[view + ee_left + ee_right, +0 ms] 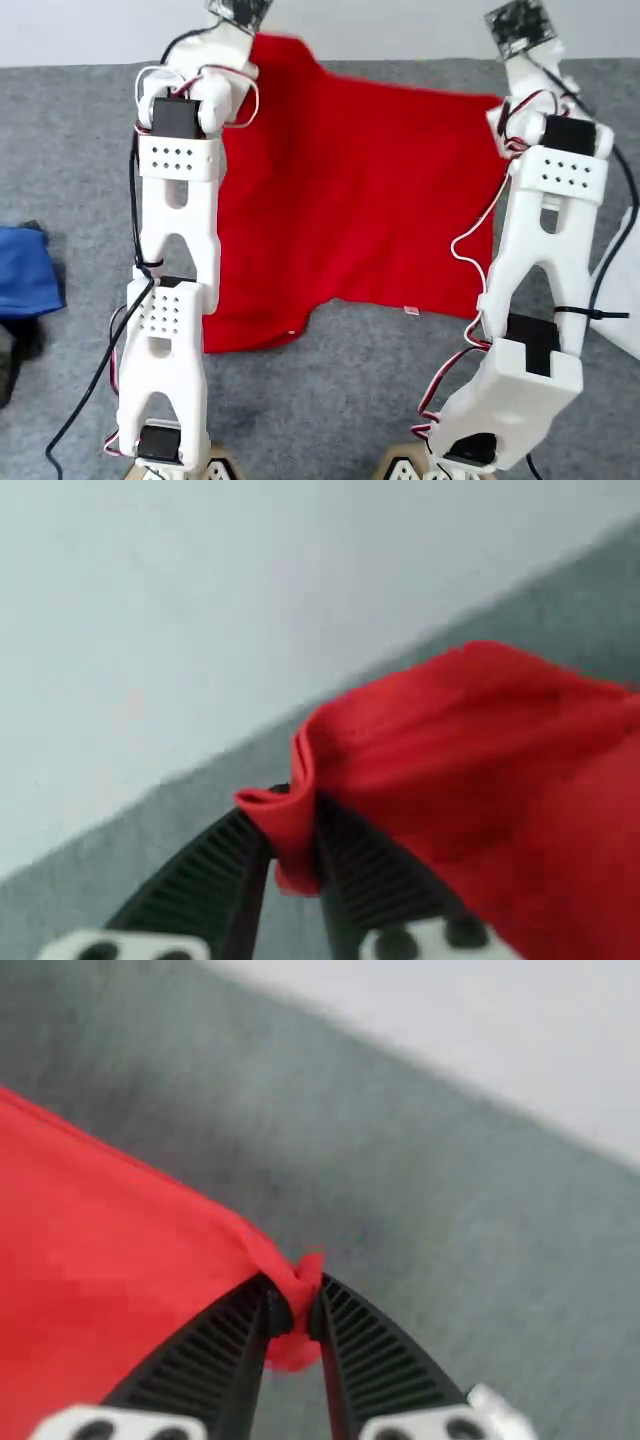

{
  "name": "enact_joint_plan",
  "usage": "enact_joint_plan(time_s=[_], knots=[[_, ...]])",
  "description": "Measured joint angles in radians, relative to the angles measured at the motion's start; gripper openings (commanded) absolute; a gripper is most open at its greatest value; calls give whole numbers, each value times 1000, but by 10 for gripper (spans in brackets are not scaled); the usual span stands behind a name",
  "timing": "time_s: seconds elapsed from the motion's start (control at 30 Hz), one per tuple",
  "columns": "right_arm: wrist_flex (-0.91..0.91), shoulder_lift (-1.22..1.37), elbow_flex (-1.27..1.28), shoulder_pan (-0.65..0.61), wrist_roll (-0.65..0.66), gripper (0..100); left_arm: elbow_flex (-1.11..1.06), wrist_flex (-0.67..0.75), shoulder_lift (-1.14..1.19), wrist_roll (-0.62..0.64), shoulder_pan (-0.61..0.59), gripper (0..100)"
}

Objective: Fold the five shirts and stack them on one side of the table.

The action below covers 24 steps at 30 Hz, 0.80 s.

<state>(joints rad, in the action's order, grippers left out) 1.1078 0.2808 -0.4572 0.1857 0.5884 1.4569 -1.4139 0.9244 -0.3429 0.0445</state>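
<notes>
A red shirt [355,200] lies spread over the grey table between the two arms, its far edge lifted. My left gripper [295,825] is shut on a pinched fold at the shirt's [480,760] far left corner, near the table's back edge. My right gripper [293,1310] is shut on the far right corner of the shirt [100,1270], a small tuft of cloth poking out between the fingers. In the high view the left arm [180,130] stands along the shirt's left side and the right arm [555,180] along its right side.
A blue shirt [25,270] lies at the table's left edge, with a dark object [8,350] just in front of it. White cloth [620,300] shows at the right edge. A pale wall [400,25] runs behind the grey table [340,400], whose front middle is bare.
</notes>
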Motion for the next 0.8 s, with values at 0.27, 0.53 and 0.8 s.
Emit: enact_joint_plan(time_s=[0.27, 0.53, 0.8], knots=[[331, 0, 0, 0, 52, 10, 8, -315, 0, -57, -28, 6], [566, 0, -2, 0, 57, 10, -104, -315, 0, -94, -66, 5], [640, 5, 2, 0, 58, 10, -466, -315, -103, -201, -66, 5]])
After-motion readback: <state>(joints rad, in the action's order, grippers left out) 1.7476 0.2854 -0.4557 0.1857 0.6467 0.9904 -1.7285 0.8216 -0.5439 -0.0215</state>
